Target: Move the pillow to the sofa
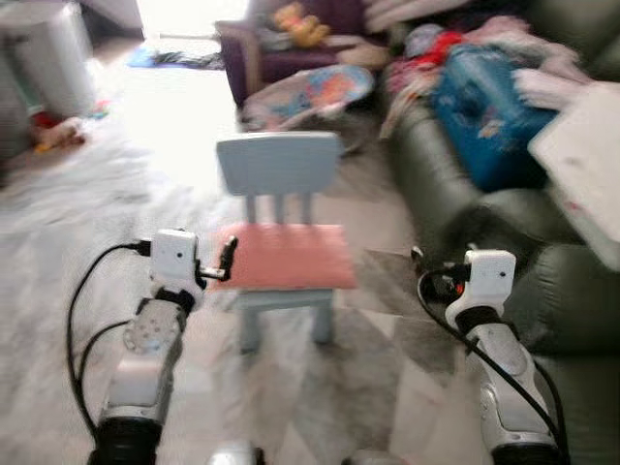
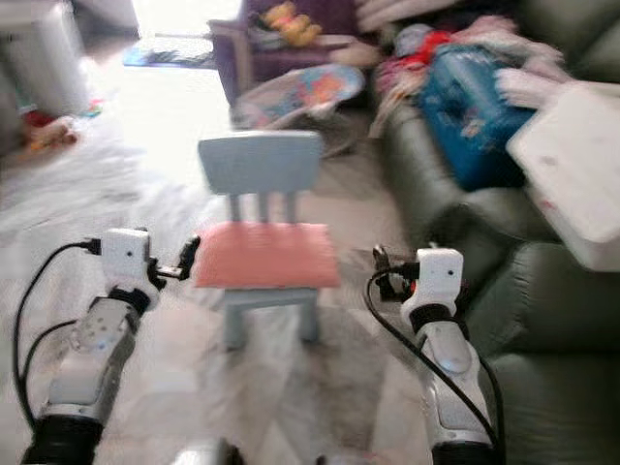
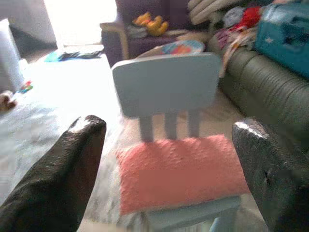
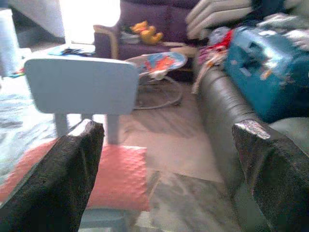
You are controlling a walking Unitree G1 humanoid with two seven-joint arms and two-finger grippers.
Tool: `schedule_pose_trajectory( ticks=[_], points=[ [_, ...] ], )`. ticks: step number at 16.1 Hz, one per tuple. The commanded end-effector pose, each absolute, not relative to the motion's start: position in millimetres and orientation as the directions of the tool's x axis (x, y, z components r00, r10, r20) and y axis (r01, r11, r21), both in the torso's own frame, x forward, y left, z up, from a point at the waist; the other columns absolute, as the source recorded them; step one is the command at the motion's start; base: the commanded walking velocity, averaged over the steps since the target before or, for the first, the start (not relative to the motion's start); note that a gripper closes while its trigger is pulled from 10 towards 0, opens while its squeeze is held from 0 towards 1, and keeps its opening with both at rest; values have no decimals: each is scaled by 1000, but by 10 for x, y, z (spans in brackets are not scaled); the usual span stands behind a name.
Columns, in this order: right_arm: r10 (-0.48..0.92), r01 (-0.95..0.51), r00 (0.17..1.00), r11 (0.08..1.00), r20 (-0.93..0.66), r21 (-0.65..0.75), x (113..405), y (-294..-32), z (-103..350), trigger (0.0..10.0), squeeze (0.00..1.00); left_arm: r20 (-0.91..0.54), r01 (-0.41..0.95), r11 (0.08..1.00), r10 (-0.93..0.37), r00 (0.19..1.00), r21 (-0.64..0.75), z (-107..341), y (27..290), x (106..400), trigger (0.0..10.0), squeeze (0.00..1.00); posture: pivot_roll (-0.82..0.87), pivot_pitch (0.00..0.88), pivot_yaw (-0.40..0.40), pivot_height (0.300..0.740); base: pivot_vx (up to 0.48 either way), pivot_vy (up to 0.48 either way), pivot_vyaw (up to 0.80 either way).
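A flat salmon-pink pillow lies across the seat of a small pale-blue plastic child's chair, covering the seat from edge to edge, and the chair stands on the bare marble-tiled floor in the middle of the room. The left gripper is raised in front of the robot, just beside the pillow's near left corner, and its two black fingers are spread wide with nothing between them, the pillow and chair framed in the gap. The right gripper is up too, near the chair's right side and close to the dark grey-green leather sofa; its fingers are likewise parted and hold nothing. The sofa runs along the right, piled with a big blue bag, loose clothes and a white box at its near end. Further back sits a colourful baby bouncer on the floor, and behind it a dark purple armchair with a yellow soft toy on it. The head views are blurred.
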State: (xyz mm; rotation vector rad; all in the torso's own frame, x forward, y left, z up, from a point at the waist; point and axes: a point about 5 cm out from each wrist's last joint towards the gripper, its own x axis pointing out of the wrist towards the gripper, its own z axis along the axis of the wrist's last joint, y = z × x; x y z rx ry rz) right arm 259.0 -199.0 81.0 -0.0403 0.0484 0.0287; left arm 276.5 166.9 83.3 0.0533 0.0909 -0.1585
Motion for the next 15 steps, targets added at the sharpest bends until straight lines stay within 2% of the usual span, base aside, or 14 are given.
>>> schedule_pose_trajectory(
  ticks=[1,5,9,12,15],
  points=[
    [20,-22,999,999,-38,-49,2596,-2030,840,10000,0,-78,164,985,-159,984,52,871,1645,2779,10000,0,14,0,-21,740,0,0,794],
    [21,-23,999,998,-37,-51,2598,-2028,838,10000,0,-84,170,984,-165,983,55,861,1644,2782,10000,0,15,0,-22,740,0,0,736],
    [15,-17,999,999,-38,-46,2599,-2035,832,10000,0,-75,184,982,-180,981,51,868,1618,2775,10000,0,14,0,-22,740,0,0,0],
    [11,-13,999,999,-41,-45,2599,-2038,828,10000,0,-70,189,981,-185,980,49,872,1616,2780,10000,0,14,0,-21,740,284,0,0],
    [11,-13,999,999,-41,-45,2596,-2039,829,10000,0,-70,193,980,-190,979,46,869,1605,2780,10000,0,14,0,-22,740,421,0,-617]
  ],
)
